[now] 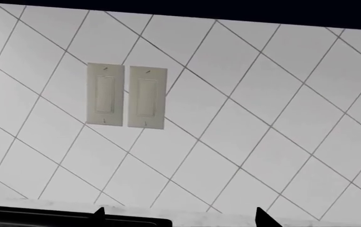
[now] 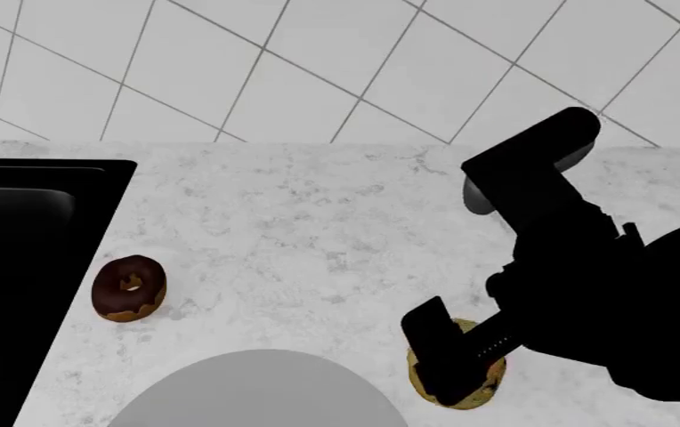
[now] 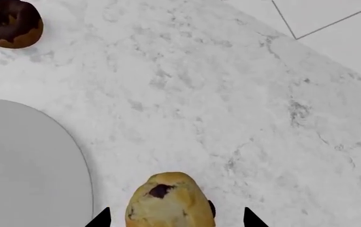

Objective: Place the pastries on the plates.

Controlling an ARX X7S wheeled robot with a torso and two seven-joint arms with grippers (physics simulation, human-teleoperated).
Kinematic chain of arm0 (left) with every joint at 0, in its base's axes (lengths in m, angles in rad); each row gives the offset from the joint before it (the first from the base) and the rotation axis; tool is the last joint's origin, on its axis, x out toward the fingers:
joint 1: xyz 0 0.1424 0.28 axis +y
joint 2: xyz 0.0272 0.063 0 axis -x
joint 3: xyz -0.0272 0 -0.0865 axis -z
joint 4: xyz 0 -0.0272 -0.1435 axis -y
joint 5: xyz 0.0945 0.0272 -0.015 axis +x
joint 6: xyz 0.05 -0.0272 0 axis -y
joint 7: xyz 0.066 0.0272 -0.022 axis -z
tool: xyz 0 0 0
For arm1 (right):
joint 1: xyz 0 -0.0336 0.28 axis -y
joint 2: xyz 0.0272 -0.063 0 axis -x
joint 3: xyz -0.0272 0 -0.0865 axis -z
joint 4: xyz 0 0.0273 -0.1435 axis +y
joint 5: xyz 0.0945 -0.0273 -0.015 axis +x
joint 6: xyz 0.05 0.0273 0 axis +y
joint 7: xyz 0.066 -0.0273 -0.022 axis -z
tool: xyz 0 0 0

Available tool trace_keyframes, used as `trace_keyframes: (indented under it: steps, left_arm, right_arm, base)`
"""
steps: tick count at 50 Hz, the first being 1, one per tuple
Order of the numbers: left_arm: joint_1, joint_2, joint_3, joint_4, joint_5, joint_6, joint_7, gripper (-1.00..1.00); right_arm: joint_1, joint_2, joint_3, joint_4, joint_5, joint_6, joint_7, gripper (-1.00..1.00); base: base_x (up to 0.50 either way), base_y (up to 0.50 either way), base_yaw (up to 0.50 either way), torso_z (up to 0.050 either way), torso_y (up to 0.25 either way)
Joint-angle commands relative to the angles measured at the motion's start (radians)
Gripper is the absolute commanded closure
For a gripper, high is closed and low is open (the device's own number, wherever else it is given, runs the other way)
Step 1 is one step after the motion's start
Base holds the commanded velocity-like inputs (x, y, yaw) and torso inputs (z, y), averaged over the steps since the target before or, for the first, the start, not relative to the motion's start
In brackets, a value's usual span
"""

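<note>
A golden muffin (image 3: pixel 167 201) with dark berry spots lies on the marble counter, between the spread fingertips of my right gripper (image 3: pixel 175 218). The gripper is open and gaps show on both sides of the muffin. From the head camera, the right gripper (image 2: pixel 453 360) covers much of the muffin (image 2: pixel 482 391). A chocolate-glazed donut (image 2: pixel 129 287) sits on the counter near the sink; it also shows from the right wrist as the donut (image 3: pixel 10 23). A light grey plate (image 2: pixel 257 391) lies at the counter's front, beside the muffin. My left gripper (image 1: pixel 180 216) is open, empty and faces the tiled wall.
A black sink (image 2: pixel 20 258) is set into the counter on the left, close to the donut. The tiled wall (image 2: pixel 316 62) rises behind the counter and carries two light switches (image 1: pixel 127 96). The right arm (image 2: pixel 578 267) reaches in from the right.
</note>
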State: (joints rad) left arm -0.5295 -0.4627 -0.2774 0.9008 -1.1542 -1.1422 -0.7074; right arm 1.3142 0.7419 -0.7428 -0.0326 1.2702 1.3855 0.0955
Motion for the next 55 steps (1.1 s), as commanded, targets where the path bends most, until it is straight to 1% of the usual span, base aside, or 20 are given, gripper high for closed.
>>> trace_keyframes:
  steps: [1, 15, 18, 30, 55]
  left_arm:
    - [0.001, -0.001, -0.001, 0.007, -0.025, 0.001, -0.021, -1.0]
    - [0.006, -0.005, -0.003, 0.012, -0.05, 0.008, -0.039, -1.0]
    - [-0.006, -0.006, -0.006, 0.021, -0.087, 0.001, -0.062, -1.0]
    - [-0.017, -0.009, -0.002, 0.029, -0.114, 0.007, -0.083, -1.0]
    - [-0.018, -0.015, 0.006, 0.044, -0.171, 0.019, -0.137, -1.0]
  right_arm:
    - [-0.015, -0.014, -0.036, 0.022, -0.026, -0.023, -0.021, -1.0]
    - [-0.023, -0.026, -0.071, 0.058, -0.062, -0.049, -0.042, -1.0]
    - [-0.023, -0.03, -0.074, 0.063, -0.063, -0.052, -0.043, -1.0]
    - [-0.023, -0.039, -0.096, 0.092, -0.08, -0.058, -0.052, -1.0]
    - [-0.043, -0.049, -0.132, 0.097, -0.088, -0.072, -0.065, -1.0]
  base:
    - [0.0, 0.0, 0.0, 0.0, 0.0]
    - [0.0, 0.0, 0.0, 0.0, 0.0]
    - [0.0, 0.0, 0.0, 0.0, 0.0]
    - [0.0, 0.0, 0.0, 0.0, 0.0]
    - [0.0, 0.0, 0.0, 0.0, 0.0]
